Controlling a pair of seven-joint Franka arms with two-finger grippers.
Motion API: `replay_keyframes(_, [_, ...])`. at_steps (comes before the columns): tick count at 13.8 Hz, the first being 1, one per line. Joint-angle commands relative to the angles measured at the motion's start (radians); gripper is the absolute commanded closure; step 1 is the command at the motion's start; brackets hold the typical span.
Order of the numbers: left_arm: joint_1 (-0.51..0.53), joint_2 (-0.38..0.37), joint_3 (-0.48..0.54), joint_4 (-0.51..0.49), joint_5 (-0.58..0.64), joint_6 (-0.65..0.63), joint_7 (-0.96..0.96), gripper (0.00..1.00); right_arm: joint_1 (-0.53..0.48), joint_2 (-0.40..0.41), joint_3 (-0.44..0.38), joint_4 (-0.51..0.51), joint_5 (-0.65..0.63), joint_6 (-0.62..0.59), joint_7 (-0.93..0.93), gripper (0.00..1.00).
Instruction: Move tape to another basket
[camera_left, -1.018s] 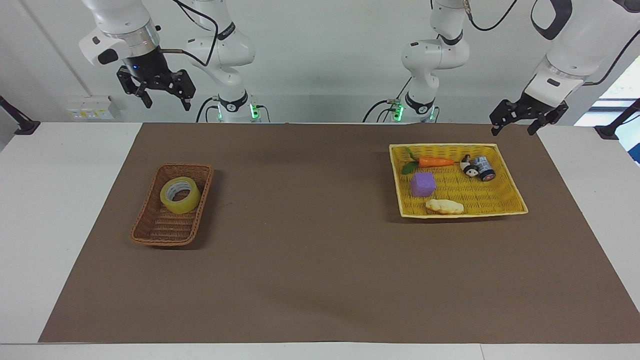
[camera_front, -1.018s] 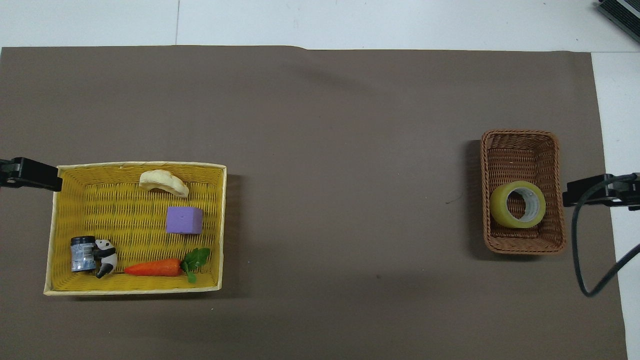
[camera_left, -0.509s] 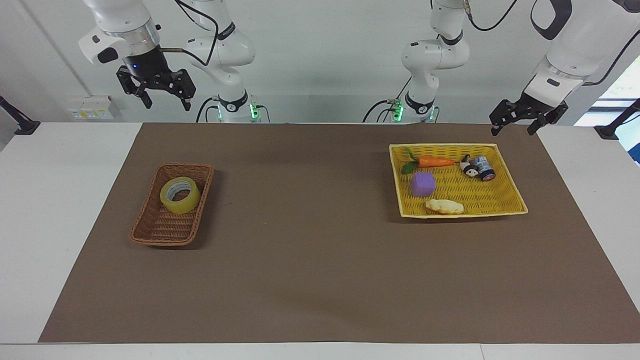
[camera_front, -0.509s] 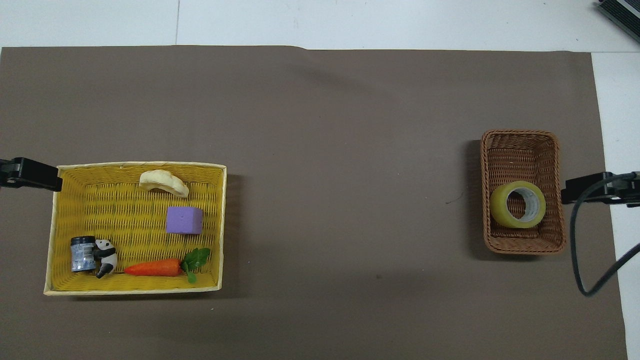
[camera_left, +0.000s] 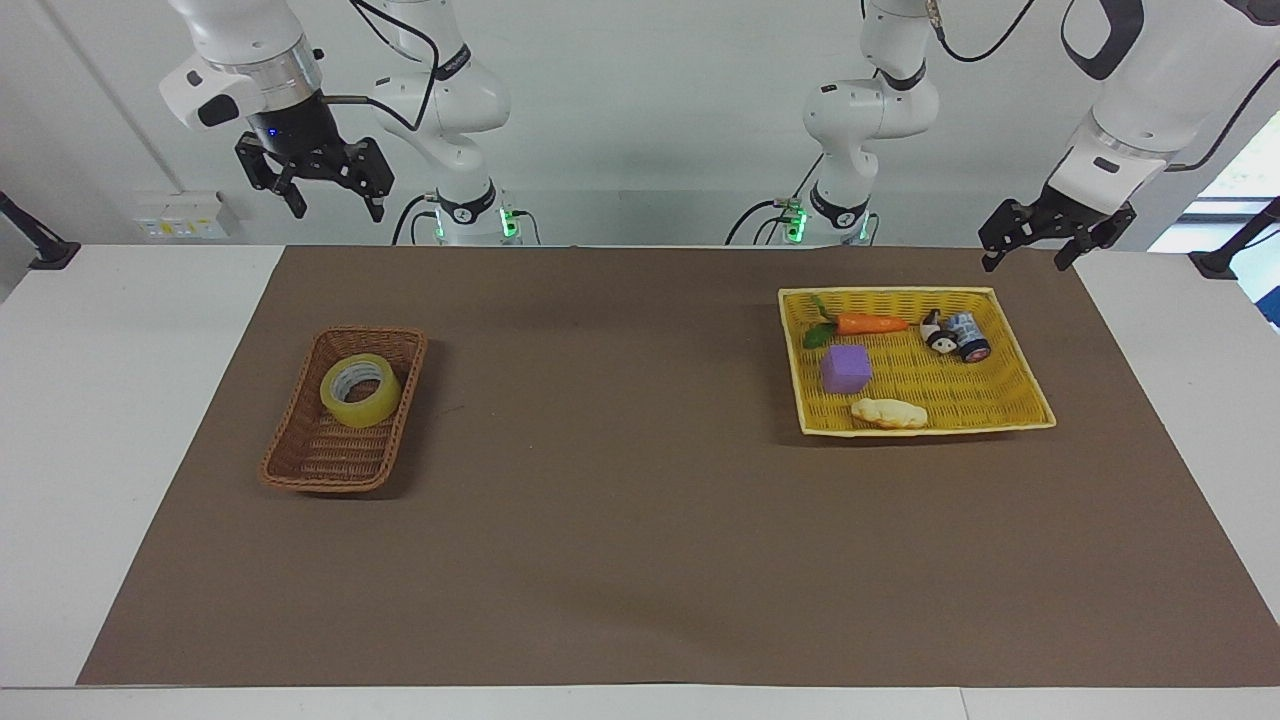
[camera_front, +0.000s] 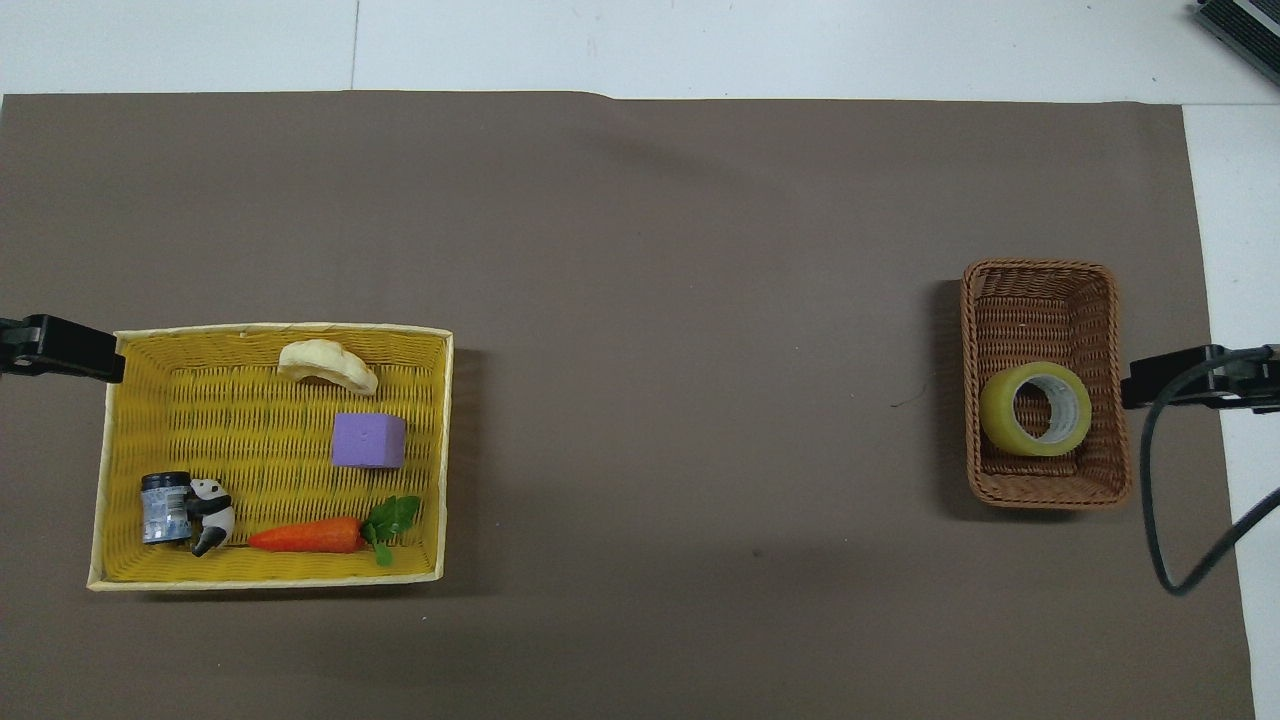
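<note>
The tape (camera_left: 360, 389), a yellow roll with a pale core, leans on its edge in the brown wicker basket (camera_left: 325, 465), in the end nearer to the robots. It also shows in the overhead view (camera_front: 1035, 409), inside the basket (camera_front: 1040, 290). The basket stands toward the right arm's end of the table. My right gripper (camera_left: 336, 208) is open and empty, high in the air just past the basket's outer side, well above the basket. My left gripper (camera_left: 1025, 262) is open and empty, raised beside the yellow tray.
A flat yellow woven tray (camera_left: 1020, 385) stands toward the left arm's end. It holds a carrot (camera_left: 870, 323), a purple cube (camera_left: 846, 368), a pale bread piece (camera_left: 888, 412), a panda figure (camera_left: 938, 335) and a small dark cylinder (camera_left: 968, 336). A brown mat (camera_left: 620, 500) covers the table.
My right gripper has hardly moved. The left gripper, the tape and the baskets have not moved.
</note>
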Motion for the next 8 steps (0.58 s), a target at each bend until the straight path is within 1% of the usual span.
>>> replay_keyframes(1, [0.004,-0.017,-0.003,-0.016,-0.011,0.005,0.003,0.0,-0.015,-0.008,0.004,-0.011,0.01,0.015,-0.054,0.0])
replay_keyframes(8, [0.004,-0.017,-0.003,-0.018,-0.011,0.003,0.003,0.0,-0.017,-0.013,0.002,-0.017,0.011,0.01,-0.054,0.0])
